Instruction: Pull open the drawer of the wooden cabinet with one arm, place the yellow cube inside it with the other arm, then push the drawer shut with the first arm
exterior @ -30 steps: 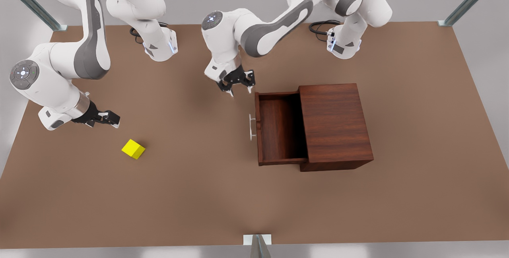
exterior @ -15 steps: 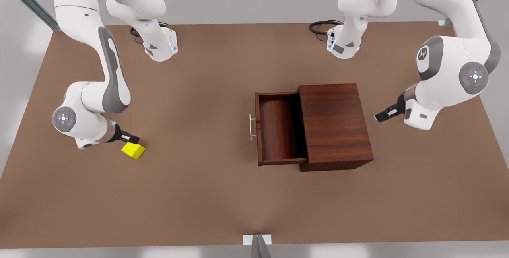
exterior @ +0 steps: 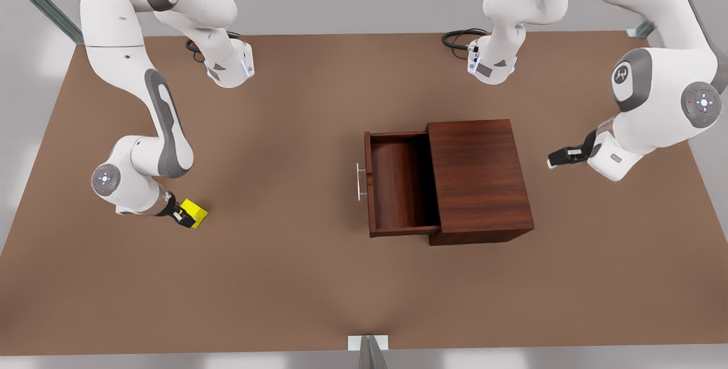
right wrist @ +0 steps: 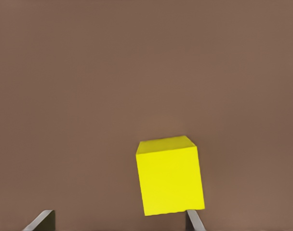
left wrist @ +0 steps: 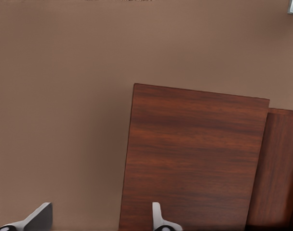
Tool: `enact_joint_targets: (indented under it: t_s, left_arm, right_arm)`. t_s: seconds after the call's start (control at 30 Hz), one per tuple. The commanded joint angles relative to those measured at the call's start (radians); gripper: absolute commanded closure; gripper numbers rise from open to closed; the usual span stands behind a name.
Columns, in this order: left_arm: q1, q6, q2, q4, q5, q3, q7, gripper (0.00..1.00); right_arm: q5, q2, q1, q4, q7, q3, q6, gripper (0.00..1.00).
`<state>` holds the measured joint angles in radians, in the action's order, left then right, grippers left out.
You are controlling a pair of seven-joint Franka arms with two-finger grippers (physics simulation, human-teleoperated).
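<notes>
Broad brown table (exterior: 284,278) under everything. On it, toward the front view's right, boxy dark reddish-brown wooden cabinet (exterior: 479,178), with its shallow wooden drawer (exterior: 398,184) pulled out, silver bar handle (exterior: 359,181) leading. Beyond the cabinet's back, left pincer (exterior: 560,157), fingers spread, gripping nothing. Far at the front view's left, right pincer (exterior: 185,216), fingers apart beside small bright yellow cube (exterior: 194,211) resting on the table.

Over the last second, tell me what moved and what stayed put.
The right gripper swung down from above the table to the yellow cube; its open fingers are now beside the cube, not yet closed. The left gripper left the drawer front and crossed to the far side of the wooden cabinet, where it hangs open. The cube, the pulled-out drawer and the cabinet stayed where they were.
</notes>
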<state>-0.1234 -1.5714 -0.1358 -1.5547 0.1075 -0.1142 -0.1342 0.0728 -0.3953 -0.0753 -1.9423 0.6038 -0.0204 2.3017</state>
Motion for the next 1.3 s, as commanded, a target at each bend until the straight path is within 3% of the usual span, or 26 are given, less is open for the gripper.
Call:
enact_joint_targets:
  t_s: [0.0,1.27]
  left_arm:
    - [0.002,0.004,0.005,-0.002,0.001,-0.002,0.278,0.0]
    - [0.001,-0.015,0.004,-0.019,-0.006,-0.001,0.271,0.0]
  right_arm:
    - [-0.031,-0.008,-0.011,0.0,0.194,0.0,-0.002,0.0]
    - [-0.102,-0.151,-0.037,-0.023,0.1,-0.026,0.084,0.0]
